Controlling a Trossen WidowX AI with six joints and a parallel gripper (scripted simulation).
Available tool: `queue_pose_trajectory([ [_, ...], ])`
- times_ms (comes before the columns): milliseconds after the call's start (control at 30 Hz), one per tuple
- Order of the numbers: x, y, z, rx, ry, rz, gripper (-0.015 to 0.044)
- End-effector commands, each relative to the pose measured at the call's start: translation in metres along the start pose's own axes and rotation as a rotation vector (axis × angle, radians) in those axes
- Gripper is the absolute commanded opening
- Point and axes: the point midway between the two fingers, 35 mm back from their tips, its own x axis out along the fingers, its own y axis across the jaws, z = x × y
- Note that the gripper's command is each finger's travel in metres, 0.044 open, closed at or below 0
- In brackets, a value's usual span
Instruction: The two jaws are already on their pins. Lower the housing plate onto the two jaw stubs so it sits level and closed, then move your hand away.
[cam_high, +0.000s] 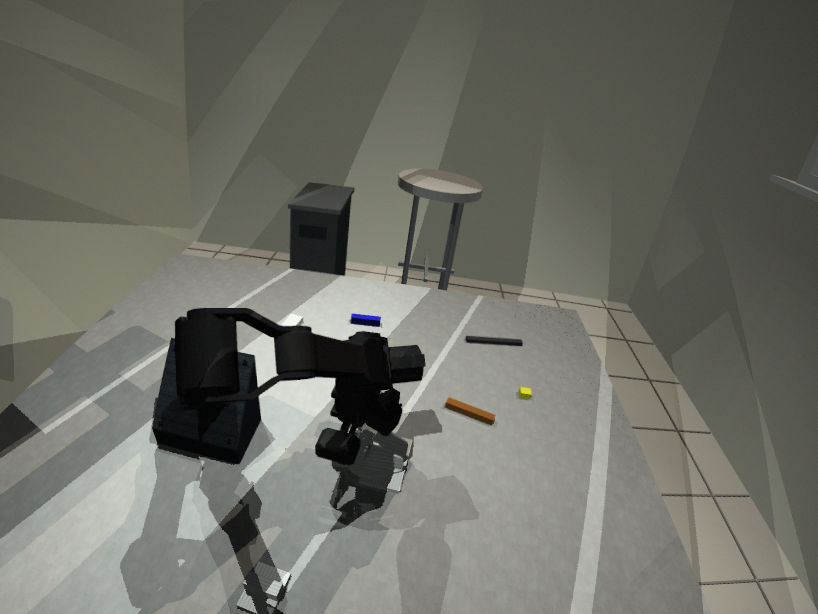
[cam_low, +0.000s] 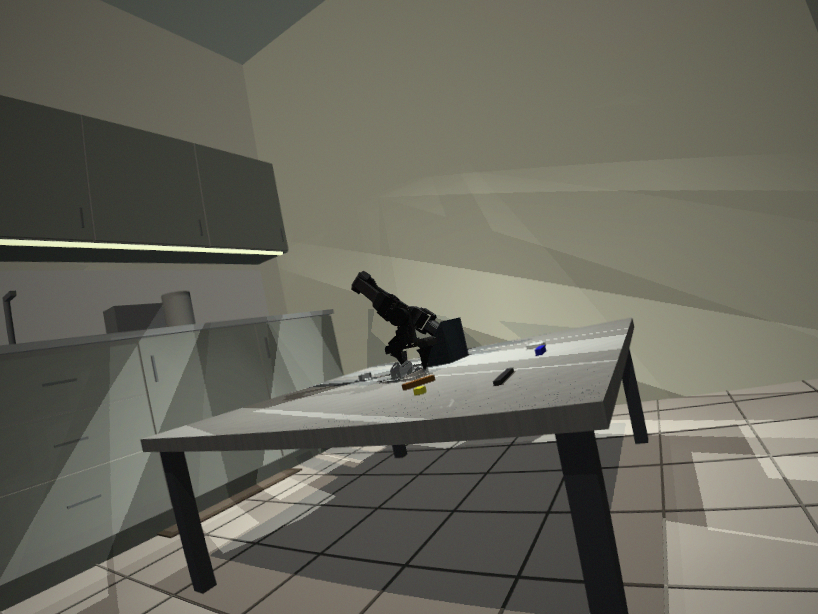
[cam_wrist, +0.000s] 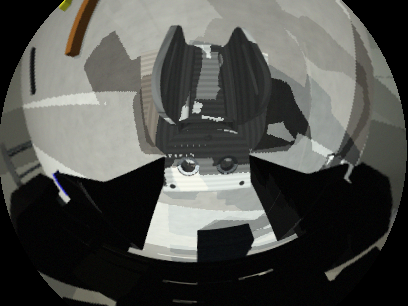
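Observation:
My gripper (cam_wrist: 206, 160) (cam_high: 360, 436) (cam_low: 409, 360) is shut on the housing plate (cam_wrist: 207, 181), a ridged plate with two round holes, gripped by its two side edges. Beyond its far edge stand the left jaw (cam_wrist: 168, 82) and the right jaw (cam_wrist: 254, 82), dark curved pieces upright and apart, with a gap between them. They are over a ridged base (cam_wrist: 148, 95) (cam_high: 370, 470) on the table. The plate covers the near ends of the jaws. The stubs are hidden, and I cannot tell whether the plate touches them. In the top view the fingers and shadow hide much of it.
An orange bar (cam_high: 469, 411) (cam_low: 418, 382) (cam_wrist: 80, 30) and a yellow cube (cam_high: 525, 393) (cam_low: 419, 390) lie beyond the base. A black bar (cam_high: 493, 341) (cam_low: 503, 376) and a blue bar (cam_high: 365, 319) (cam_low: 540, 349) lie farther off. A ridged stepped block (cam_high: 269, 584) lies front left.

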Motion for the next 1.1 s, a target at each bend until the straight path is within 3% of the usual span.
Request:
queue_pose_trajectory([
  [0, 0.0024, -0.0007, -0.0007, -0.007, -0.001, -0.008, 0.0351],
  [1067, 0.0078, -0.0008, -0.0007, -0.007, -0.001, -0.008, 0.0351],
])
